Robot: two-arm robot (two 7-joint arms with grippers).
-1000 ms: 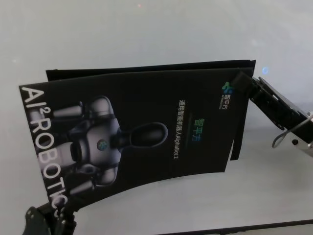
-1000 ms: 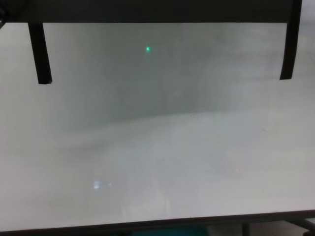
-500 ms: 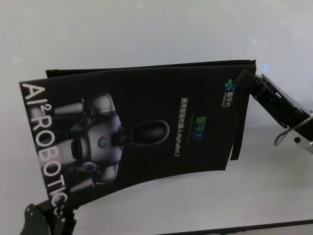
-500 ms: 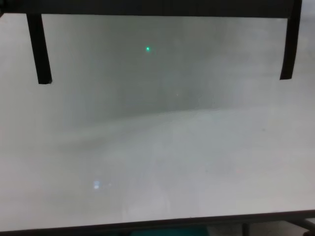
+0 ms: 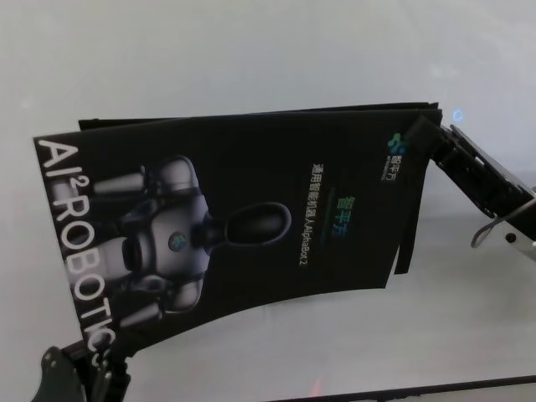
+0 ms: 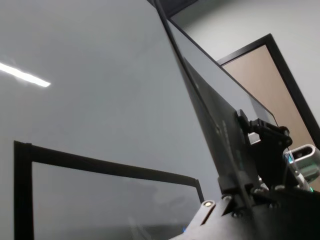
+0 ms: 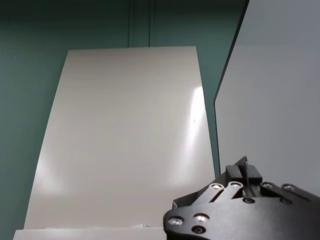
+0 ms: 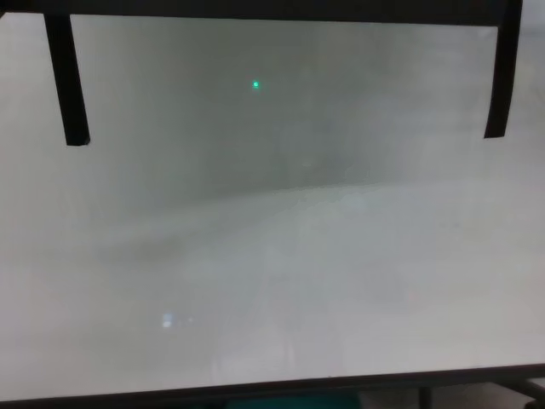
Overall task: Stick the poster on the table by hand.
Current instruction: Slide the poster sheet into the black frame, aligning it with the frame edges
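Note:
The poster (image 5: 251,218), a black glossy sheet with a grey robot picture and white lettering, hangs curved above the white table (image 5: 251,50). My left gripper (image 5: 92,368) is shut on its near-left corner at the bottom edge of the head view. My right gripper (image 5: 421,132) is shut on its far-right corner. In the left wrist view the poster (image 6: 215,115) shows edge-on, running from my left gripper (image 6: 235,192) to the right gripper (image 6: 252,125). The right wrist view shows a pale panel (image 7: 280,90) beside the table (image 7: 125,140).
Narrow black strips lie on the table under the poster: one along the far side (image 5: 251,113) and one at the right (image 5: 406,251). The chest view shows the table (image 8: 272,256) with strips at the left (image 8: 66,85) and right (image 8: 501,77). The table's near edge (image 8: 272,390) is dark.
The right gripper has moved slightly up and right with the poster's corner. In the chest view the dark band along the top has shrunk upward. Both grips hold.

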